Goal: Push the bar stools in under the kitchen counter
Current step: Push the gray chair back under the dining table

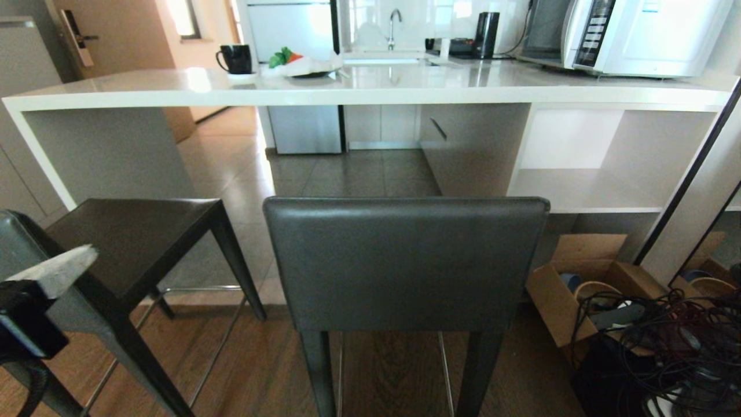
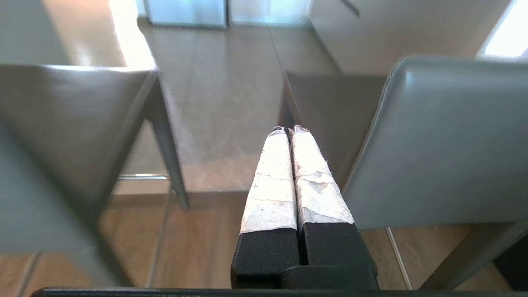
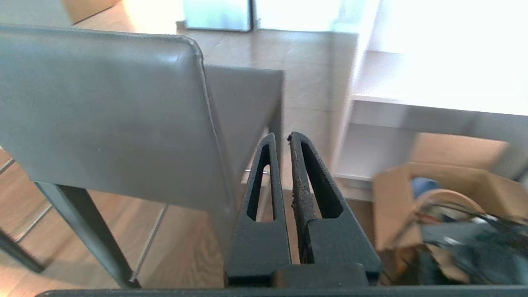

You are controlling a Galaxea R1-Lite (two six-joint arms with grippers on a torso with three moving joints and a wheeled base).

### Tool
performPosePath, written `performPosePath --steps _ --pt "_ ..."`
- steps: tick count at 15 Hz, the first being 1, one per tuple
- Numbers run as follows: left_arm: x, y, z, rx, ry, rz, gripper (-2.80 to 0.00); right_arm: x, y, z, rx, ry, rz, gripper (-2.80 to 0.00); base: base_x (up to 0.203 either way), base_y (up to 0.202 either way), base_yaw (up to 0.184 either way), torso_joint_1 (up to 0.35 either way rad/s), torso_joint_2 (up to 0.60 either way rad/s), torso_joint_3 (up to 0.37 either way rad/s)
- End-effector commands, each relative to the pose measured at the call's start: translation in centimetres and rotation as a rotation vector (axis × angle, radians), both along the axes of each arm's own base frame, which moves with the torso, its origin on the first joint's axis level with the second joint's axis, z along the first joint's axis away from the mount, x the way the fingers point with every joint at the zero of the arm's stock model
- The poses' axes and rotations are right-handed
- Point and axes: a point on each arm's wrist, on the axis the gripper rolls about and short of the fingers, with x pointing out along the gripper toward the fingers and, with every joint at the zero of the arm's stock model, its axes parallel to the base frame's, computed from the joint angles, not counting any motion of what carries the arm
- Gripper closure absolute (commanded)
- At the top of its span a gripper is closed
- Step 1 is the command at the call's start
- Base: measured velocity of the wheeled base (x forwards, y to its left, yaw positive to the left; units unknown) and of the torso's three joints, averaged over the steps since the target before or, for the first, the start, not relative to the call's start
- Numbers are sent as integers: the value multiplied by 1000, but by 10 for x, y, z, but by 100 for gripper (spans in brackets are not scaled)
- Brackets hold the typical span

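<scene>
Neither bar stool is under the kitchen counter (image 1: pixel 359 92) yet, so the whole push looks still to do. The centre stool (image 1: pixel 405 260) stands just short of the surface's front edge, backrest toward the robot, seat facing the opening. The left stool (image 1: pixel 133 243) stands beside it, turned askew to that edge. The left gripper (image 2: pixel 288 131) and right gripper (image 3: pixel 282 138) have their fingers pressed together, holding nothing, either side of the centre backrest.
</scene>
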Motion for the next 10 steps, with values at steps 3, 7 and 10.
performPosePath --steps 3,7,10 --pt "74 -43 -49 47 120 -26 0 63 12 -22 -6 114 69 0 0 0 0 0 0 0" --pt "106 -63 -77 34 79 -8 0 102 23 -37 -12 141 97 0 0 0 0 0 0 0" --pt "106 -73 -82 30 86 -47 0 115 55 -48 -19 160 167 0 0 0 0 0 0 0"
